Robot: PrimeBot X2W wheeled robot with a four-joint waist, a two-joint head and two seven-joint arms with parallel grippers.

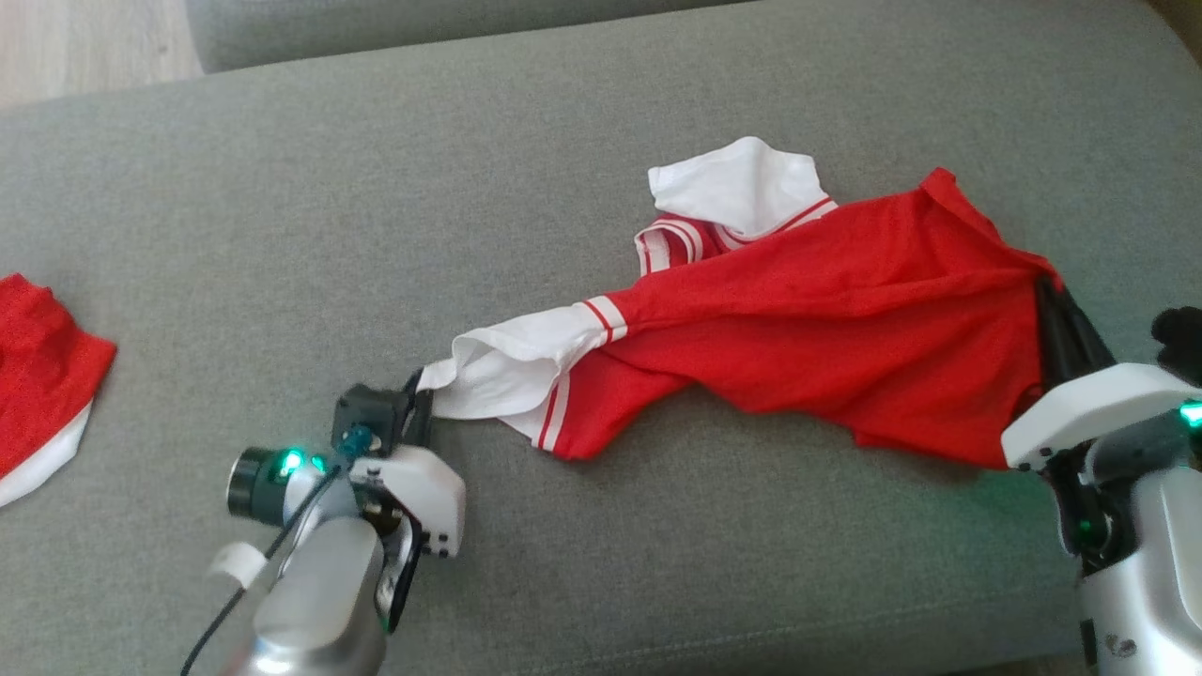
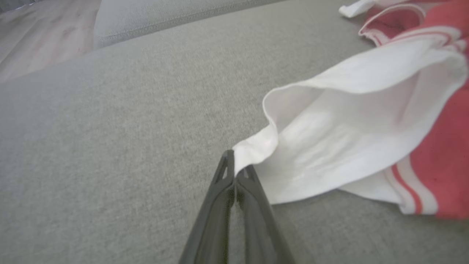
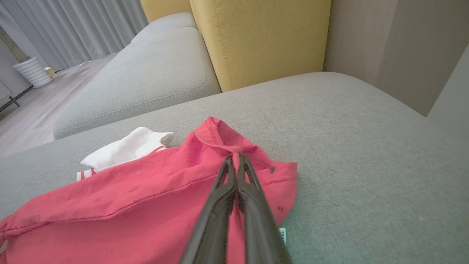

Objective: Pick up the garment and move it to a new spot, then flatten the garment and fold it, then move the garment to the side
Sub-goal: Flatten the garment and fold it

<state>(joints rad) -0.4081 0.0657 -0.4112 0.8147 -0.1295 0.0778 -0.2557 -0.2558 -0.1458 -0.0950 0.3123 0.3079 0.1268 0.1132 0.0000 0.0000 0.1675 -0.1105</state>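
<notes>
The garment (image 1: 826, 319) is a red shirt with white sleeves trimmed in red stripes. It lies stretched out on the grey sofa cushion (image 1: 582, 582), right of centre in the head view, running from lower left to upper right. The red body is creased and partly gathered, not flat.

One white sleeve (image 1: 507, 371) extends toward the lower left, its cuff opening facing the left arm. The second sleeve (image 1: 742, 188) lies folded back above the striped collar, at the far edge of the shirt.

The left end effector (image 2: 236, 167) is clenched on the edge of the near sleeve's cuff. Both fingers are pressed together with a fold of white cloth pinched at the tips. The cuff is lifted slightly off the cushion at this point.

The right end effector (image 3: 236, 159) is clenched on the red hem at the opposite end of the shirt. The fingers meet over a bunched ridge of red cloth, which is raised where it is pinched.

A second piece of red and white cloth (image 1: 38, 376) lies on the same cushion at the left edge of the head view, well apart from the shirt.

Beyond the cushion stand a yellow backrest (image 3: 260, 40) and another grey seat (image 3: 146, 69). A wooden floor (image 2: 36, 33) and grey curtains (image 3: 84, 29) lie further out.
</notes>
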